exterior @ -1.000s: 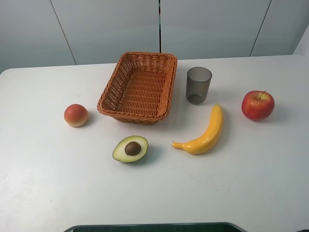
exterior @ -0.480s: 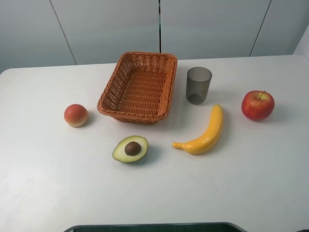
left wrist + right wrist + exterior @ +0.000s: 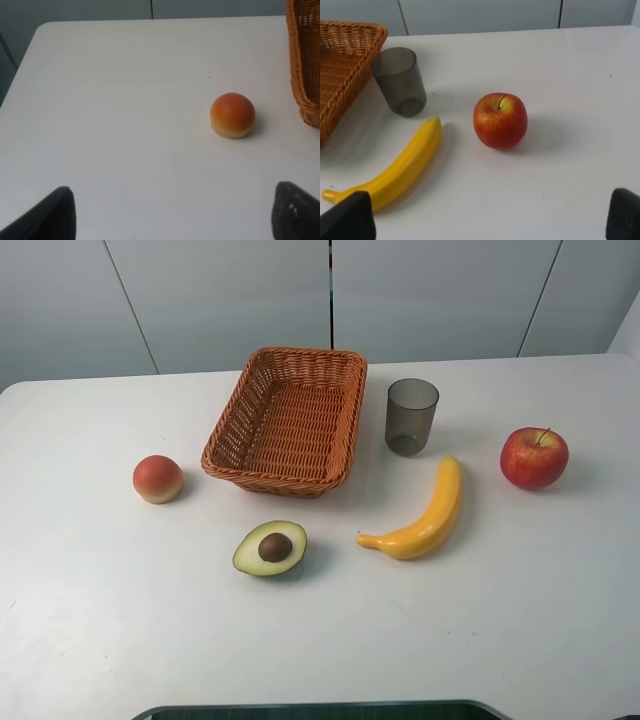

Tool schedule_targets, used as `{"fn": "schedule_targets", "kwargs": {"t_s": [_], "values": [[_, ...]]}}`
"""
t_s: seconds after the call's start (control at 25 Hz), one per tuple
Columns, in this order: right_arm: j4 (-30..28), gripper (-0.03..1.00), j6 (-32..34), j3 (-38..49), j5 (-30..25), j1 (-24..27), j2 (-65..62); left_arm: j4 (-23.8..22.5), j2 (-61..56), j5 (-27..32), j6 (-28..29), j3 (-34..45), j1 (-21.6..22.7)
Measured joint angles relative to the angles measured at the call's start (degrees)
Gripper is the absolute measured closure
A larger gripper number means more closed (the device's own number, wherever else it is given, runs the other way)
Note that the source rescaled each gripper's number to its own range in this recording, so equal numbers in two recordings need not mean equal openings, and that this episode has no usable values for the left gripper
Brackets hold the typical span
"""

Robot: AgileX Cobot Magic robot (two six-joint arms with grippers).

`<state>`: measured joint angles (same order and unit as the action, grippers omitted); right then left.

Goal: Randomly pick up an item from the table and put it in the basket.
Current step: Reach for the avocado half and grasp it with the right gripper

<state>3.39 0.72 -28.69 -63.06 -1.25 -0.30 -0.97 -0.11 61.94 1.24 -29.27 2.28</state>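
Observation:
The half avocado (image 3: 270,547), dark green skin and brown pit facing up, lies on the white table (image 3: 120,620) just in front of the empty wicker basket (image 3: 287,420). It is out of view in both wrist views. My left gripper (image 3: 172,220) is open and empty, low over the table's left side, with only its dark fingertips (image 3: 50,215) showing. My right gripper (image 3: 485,220) is open and empty over the right side, fingertips (image 3: 625,212) wide apart. Neither gripper shows in the exterior high view.
A round orange-red peach (image 3: 158,479) (image 3: 232,115) sits left of the basket. A grey translucent cup (image 3: 412,416) (image 3: 399,81) stands right of it. A yellow banana (image 3: 420,515) (image 3: 395,167) and a red apple (image 3: 534,457) (image 3: 500,120) lie further right.

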Motion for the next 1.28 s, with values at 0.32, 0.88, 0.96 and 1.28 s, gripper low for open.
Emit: {"fn": "schedule_targets", "kwargs": {"t_s": [0.32, 0.88, 0.96, 1.28], "values": [[0.0, -0.03, 0.0, 0.0, 0.0, 0.0, 0.0, 0.0, 0.0, 0.0, 0.0, 0.0, 0.0], [5.1, -0.03, -18.1, -8.2, 2.9, -0.1, 6.6, 0.0, 0.0, 0.0, 0.0, 0.0, 0.0], [5.3, -0.03, -20.4, -10.8, 3.3, -1.5, 11.7, 0.0, 0.0, 0.0, 0.0, 0.0, 0.0], [18.4, -0.03, -30.0, -19.3, 2.9, -9.1, 33.2, 0.0, 0.0, 0.0, 0.0, 0.0, 0.0]]}}
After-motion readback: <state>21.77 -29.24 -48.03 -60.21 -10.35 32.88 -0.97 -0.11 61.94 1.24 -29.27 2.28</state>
